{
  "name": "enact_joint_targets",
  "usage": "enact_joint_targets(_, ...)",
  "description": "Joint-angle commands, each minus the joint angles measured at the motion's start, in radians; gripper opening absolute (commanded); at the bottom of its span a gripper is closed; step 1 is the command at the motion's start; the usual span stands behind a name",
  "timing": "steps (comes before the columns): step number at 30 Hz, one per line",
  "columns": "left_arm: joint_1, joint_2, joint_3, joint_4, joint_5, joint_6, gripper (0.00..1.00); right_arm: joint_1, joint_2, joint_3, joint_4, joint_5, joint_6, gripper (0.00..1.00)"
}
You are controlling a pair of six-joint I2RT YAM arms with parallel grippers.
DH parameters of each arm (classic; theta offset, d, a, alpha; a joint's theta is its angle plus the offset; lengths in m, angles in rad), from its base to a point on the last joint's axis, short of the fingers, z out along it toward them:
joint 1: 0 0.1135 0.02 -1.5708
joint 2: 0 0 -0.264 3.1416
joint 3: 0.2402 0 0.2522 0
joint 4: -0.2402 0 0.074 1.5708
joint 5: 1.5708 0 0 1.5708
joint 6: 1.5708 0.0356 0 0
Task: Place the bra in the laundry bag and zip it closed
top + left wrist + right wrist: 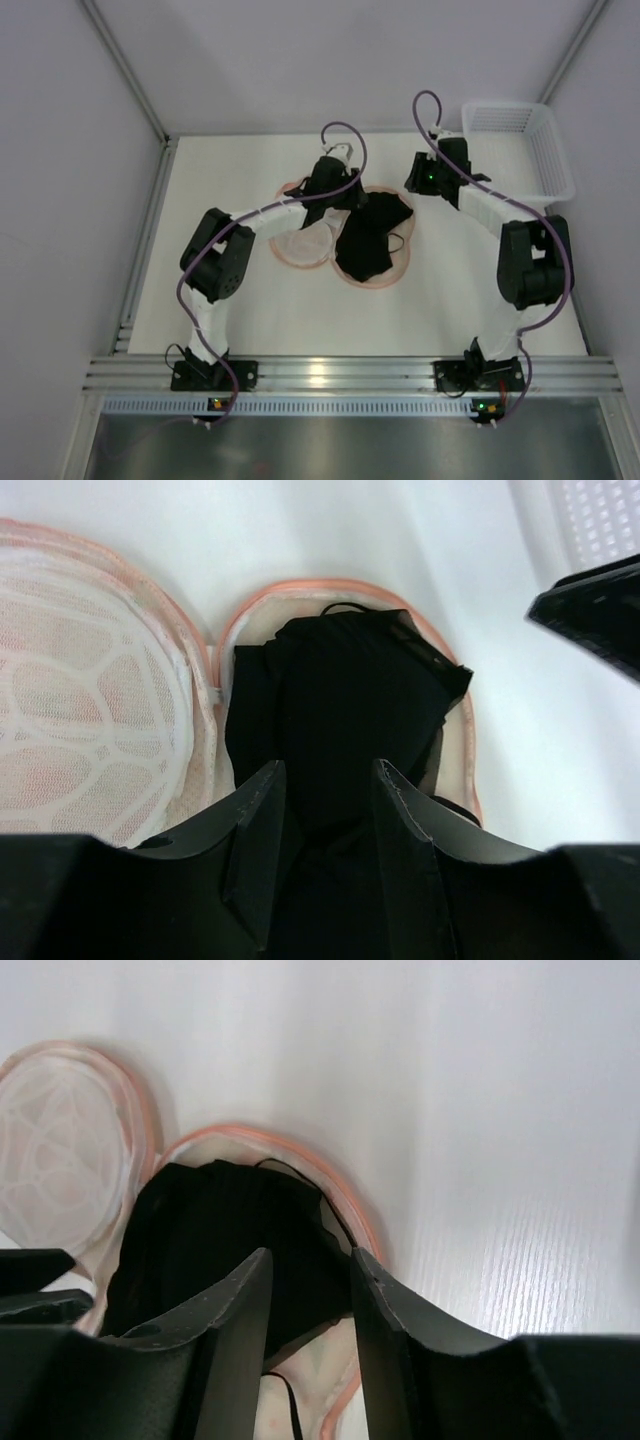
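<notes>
The laundry bag [300,250] lies open flat mid-table as two round halves with a pink rim. The black bra [370,240] is bunched on the right half; the left mesh half is bare. My left gripper [345,200] hangs open just over the bra's far-left part. In the left wrist view the gripper [330,770] has the bra [350,680] showing between its spread fingers, with the bag rim [300,585] beyond. My right gripper [412,188] is open at the bag's far right edge. In the right wrist view the gripper [310,1255] is above the bra [220,1230] and the rim [350,1205].
A white plastic mesh basket [520,130] stands at the far right corner and also shows in the left wrist view [600,520]. White walls close in the table on the left, far and right sides. The arm bases sit on an aluminium rail at the near edge.
</notes>
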Motion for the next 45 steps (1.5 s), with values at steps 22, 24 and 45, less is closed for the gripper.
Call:
enact_joint_targets(22,-0.013,-0.105,-0.071,0.042,-0.005,0.011,0.46,0.001,0.123,-0.037,-0.02,0.021,0.029,0.15)
enact_joint_targets(24,-0.013,-0.105,-0.071,0.042,-0.005,0.011,0.46,0.0,0.117,-0.036,-0.012,0.005,0.03,0.09)
enact_joint_targets(45,-0.013,-0.101,-0.094,0.048,-0.007,-0.004,0.45,0.069,0.086,-0.038,0.021,-0.003,-0.028,0.23)
